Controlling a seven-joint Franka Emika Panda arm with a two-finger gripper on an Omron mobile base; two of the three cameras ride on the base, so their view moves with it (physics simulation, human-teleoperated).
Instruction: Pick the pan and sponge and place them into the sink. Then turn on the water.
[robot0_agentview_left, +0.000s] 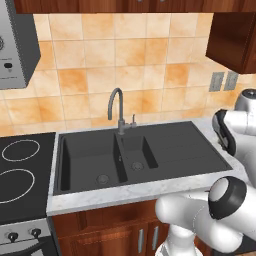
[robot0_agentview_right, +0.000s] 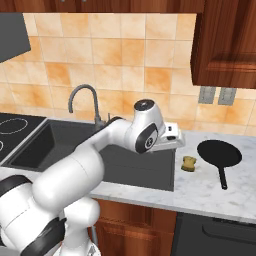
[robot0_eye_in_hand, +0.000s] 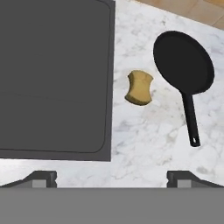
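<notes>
While our claw (robot0_eye_in_hand: 112, 177) hangs spread and empty, we judge the pan (robot0_eye_in_hand: 183, 62) rigid, heavy: grip its handle; the sponge (robot0_eye_in_hand: 139, 88) is soft.

arm (robot0_agentview_right: 95, 160): glossy white rounded links | joints: dark grey bands, round black-ringed caps | pincer (robot0_eye_in_hand: 112, 177): two small dark tips
</notes>
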